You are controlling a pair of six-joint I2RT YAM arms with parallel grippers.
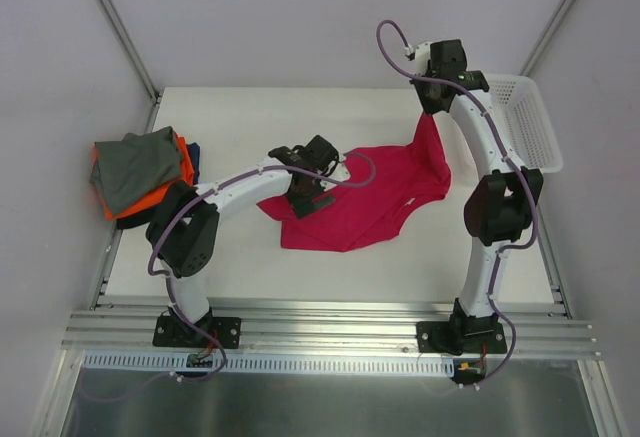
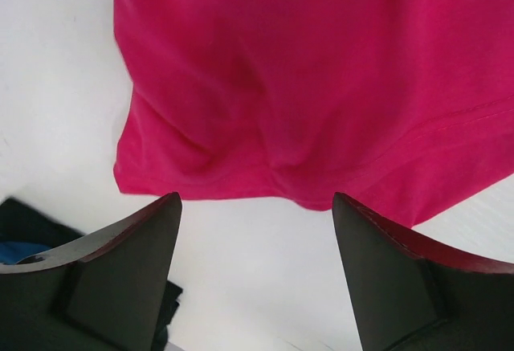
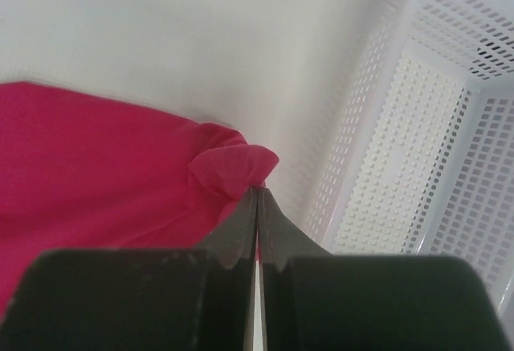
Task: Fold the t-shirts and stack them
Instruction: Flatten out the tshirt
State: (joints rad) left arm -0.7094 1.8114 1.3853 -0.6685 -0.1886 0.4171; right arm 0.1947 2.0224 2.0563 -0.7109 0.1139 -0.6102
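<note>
A magenta-pink t-shirt point(image 1: 365, 197) lies spread and crumpled in the middle of the table. My right gripper point(image 1: 432, 104) is shut on its far right corner point(image 3: 233, 166) and holds that corner lifted near the basket. My left gripper point(image 1: 305, 197) is open and empty over the shirt's left edge; in the left wrist view point(image 2: 255, 206) the shirt's hem point(image 2: 265, 110) lies just beyond its fingertips. A pile of grey point(image 1: 135, 167), orange point(image 1: 182, 162) and dark navy shirts sits at the table's left edge.
A white plastic mesh basket point(image 1: 525, 122) stands at the back right, close to my right gripper; it also shows in the right wrist view point(image 3: 426, 142). The white table point(image 1: 250, 117) has a metal frame along its sides and front rail.
</note>
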